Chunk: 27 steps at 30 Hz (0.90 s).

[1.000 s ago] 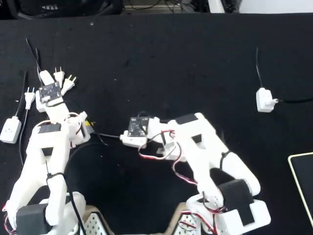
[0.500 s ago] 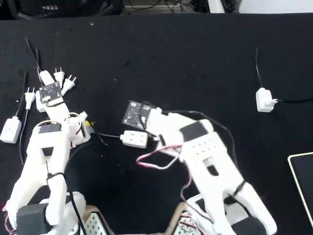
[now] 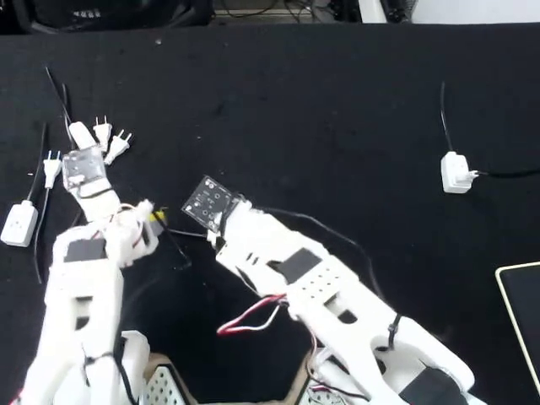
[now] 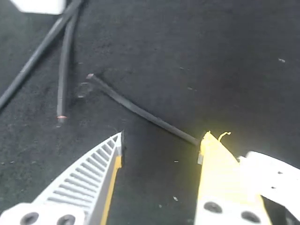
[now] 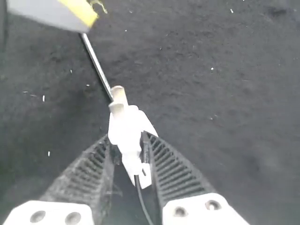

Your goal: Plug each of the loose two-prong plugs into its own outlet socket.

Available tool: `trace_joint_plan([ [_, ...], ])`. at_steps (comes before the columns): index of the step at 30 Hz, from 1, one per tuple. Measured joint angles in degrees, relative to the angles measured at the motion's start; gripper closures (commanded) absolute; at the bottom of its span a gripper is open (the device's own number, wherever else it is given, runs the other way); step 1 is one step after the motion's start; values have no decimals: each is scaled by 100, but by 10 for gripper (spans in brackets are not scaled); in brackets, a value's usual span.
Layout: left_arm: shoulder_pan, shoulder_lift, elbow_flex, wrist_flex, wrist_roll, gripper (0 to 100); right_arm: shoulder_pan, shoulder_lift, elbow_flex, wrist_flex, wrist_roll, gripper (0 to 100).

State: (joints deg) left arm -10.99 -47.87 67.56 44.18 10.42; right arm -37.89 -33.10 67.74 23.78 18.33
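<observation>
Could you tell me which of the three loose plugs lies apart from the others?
The plug nearest the white socket; the left arm lies between it and the other two.

Your right arm (image 3: 287,270) has swung left and stretched out low across the table (image 3: 337,101), its wrist now closer to your left arm (image 3: 80,261). Seen from above, it now covers the white socket block (image 5: 125,126) that lay bare beside it. Your left arm's rear links have shifted back behind its wrist.

Counts on the black cloth-covered worktop (image 3: 337,101)
Three small white two-prong plugs (image 3: 119,145), two white outlet socket blocks (image 3: 17,224), one white corded plastic piece (image 5: 126,131), two white robot arms (image 3: 295,270), one yellow-rimmed flat panel (image 3: 527,312).
</observation>
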Motion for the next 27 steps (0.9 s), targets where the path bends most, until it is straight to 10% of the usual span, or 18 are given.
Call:
trace_joint_plan([
  [27,1266,-2541,1310,-79,-264,734,-686,-1371,1020,-396,-97,988],
])
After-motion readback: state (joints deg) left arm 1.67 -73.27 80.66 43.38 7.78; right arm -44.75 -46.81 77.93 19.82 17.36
